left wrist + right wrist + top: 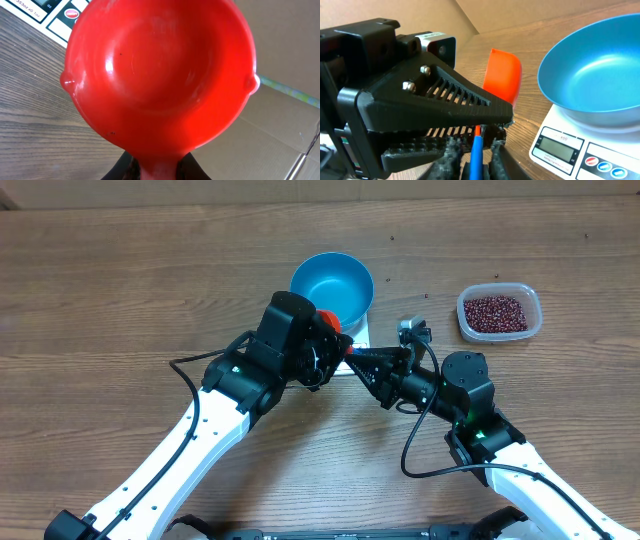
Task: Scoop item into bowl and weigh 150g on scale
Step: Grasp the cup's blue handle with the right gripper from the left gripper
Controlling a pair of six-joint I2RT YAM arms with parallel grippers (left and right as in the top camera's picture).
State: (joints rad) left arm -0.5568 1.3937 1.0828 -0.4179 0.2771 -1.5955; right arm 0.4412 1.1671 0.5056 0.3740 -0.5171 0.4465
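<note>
The red scoop (160, 75) fills the left wrist view, empty inside, and my left gripper (160, 170) is shut on its neck. From above, the scoop (328, 320) sits between both grippers at the near rim of the blue bowl (332, 283). The bowl (595, 75) is empty and stands on the white scale (570, 150). My right gripper (477, 160) has its fingers close on both sides of the scoop's blue handle (476, 150), right under the left gripper's fingers (445, 95). The beans (497, 312) lie in a clear tub at the right.
The clear tub (466, 320) stands about a hand's width to the right of the bowl. A few stray beans (425, 295) lie on the wooden table between the bowl and the tub. Both arms cross the table's near half, and a black cable (420, 440) loops beside the right arm.
</note>
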